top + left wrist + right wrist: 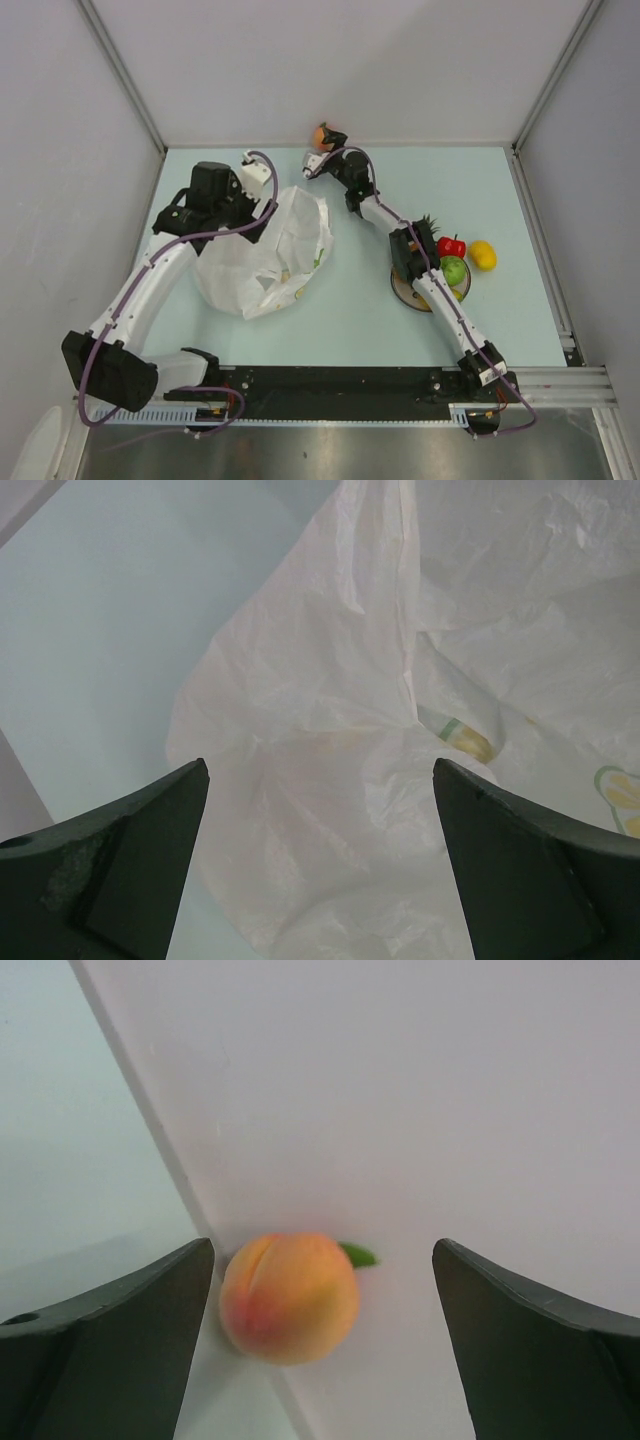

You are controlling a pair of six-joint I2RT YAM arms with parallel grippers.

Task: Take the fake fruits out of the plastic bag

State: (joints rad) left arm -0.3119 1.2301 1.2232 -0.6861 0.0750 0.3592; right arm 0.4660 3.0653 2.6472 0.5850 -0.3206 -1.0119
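Note:
The plastic bag [268, 255] lies crumpled on the table's left half. My left gripper [268, 214] is open just above its upper edge, and the left wrist view shows the jaws [320, 770] wide apart over the crinkled bag [330, 810], holding nothing. A peach [322, 134] rests against the back wall. My right gripper [327, 146] is open around it, and the peach [290, 1298] sits between the fingers nearer the left one, not gripped. A red bell pepper [451, 246], a lemon [482, 255], a green fruit [454, 270] and a pineapple's crown [428, 222] lie at the right.
A round plate [415, 297] lies under my right arm, with the green fruit on it. Grey walls [350, 70] close in the back and both sides. A yellow-green mark [465, 740] shows on the bag; I cannot tell whether it is print or fruit.

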